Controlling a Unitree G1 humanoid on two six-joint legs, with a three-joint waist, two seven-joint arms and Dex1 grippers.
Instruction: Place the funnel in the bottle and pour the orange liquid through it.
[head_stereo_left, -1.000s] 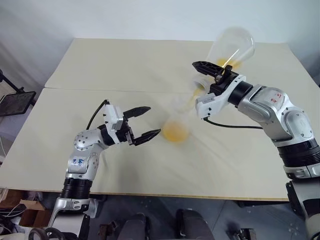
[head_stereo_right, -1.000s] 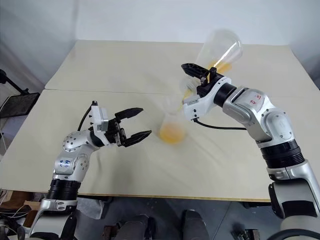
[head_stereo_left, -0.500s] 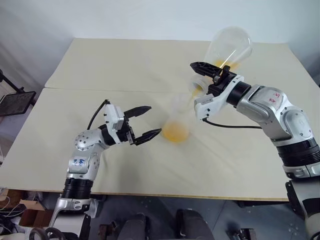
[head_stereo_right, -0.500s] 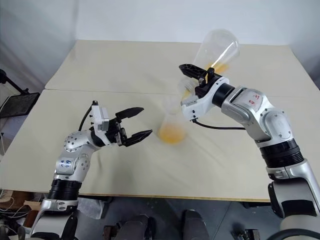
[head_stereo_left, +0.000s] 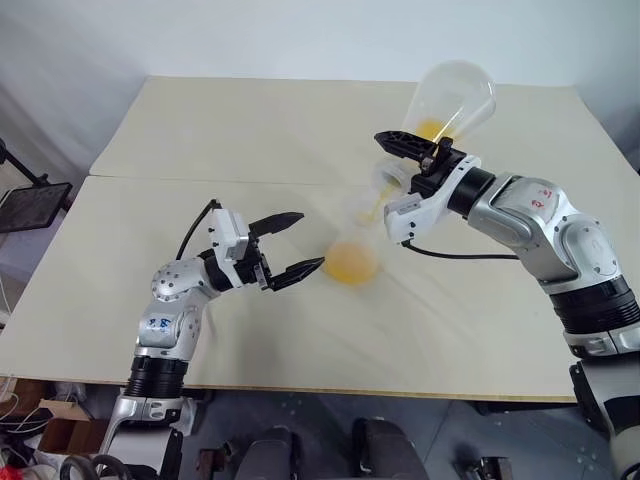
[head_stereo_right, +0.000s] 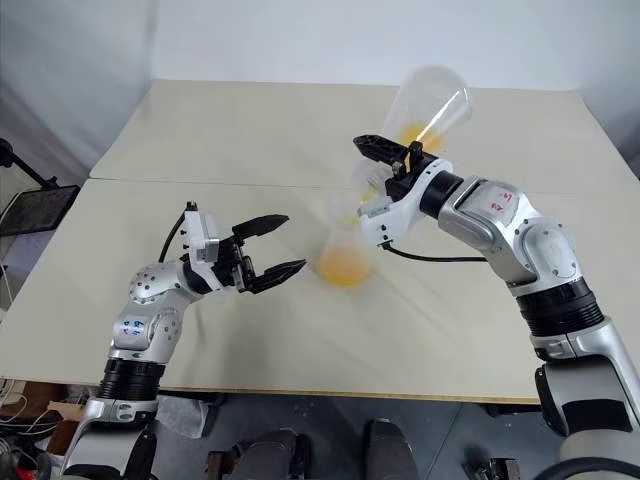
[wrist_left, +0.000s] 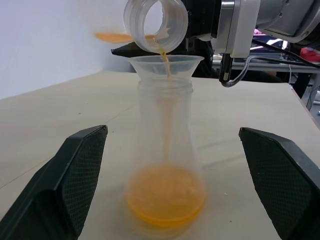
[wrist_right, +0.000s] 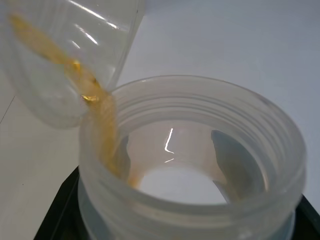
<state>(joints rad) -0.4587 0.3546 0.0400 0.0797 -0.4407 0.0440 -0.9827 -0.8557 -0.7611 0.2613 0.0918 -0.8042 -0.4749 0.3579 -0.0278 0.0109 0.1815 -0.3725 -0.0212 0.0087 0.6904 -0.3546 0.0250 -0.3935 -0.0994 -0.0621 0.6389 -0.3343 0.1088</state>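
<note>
The bottle (head_stereo_left: 352, 245) stands upright at the table's middle, with the clear funnel (wrist_left: 166, 64) seated in its neck. Orange liquid (wrist_left: 166, 196) pools in its base. My right gripper (head_stereo_left: 398, 165) is shut on the neck of the larger flask (head_stereo_left: 455, 100), which it holds tilted with its mouth (wrist_left: 156, 24) over the funnel. A thin orange stream (wrist_left: 165, 52) runs from that mouth into the funnel, and a little liquid remains inside the flask (wrist_right: 45, 45). My left gripper (head_stereo_left: 308, 242) is open just left of the bottle, its fingers (wrist_left: 80, 170) on either side without touching.
The beige table (head_stereo_left: 250, 130) is made of two panels joined by a seam across it. A black stand (head_stereo_left: 30, 205) sits off its left edge. A black cable (head_stereo_left: 460, 252) hangs from my right wrist above the tabletop.
The larger flask and my right gripper have shifted slightly left while the orange liquid keeps flowing into the funnel. The left gripper has stayed still.
</note>
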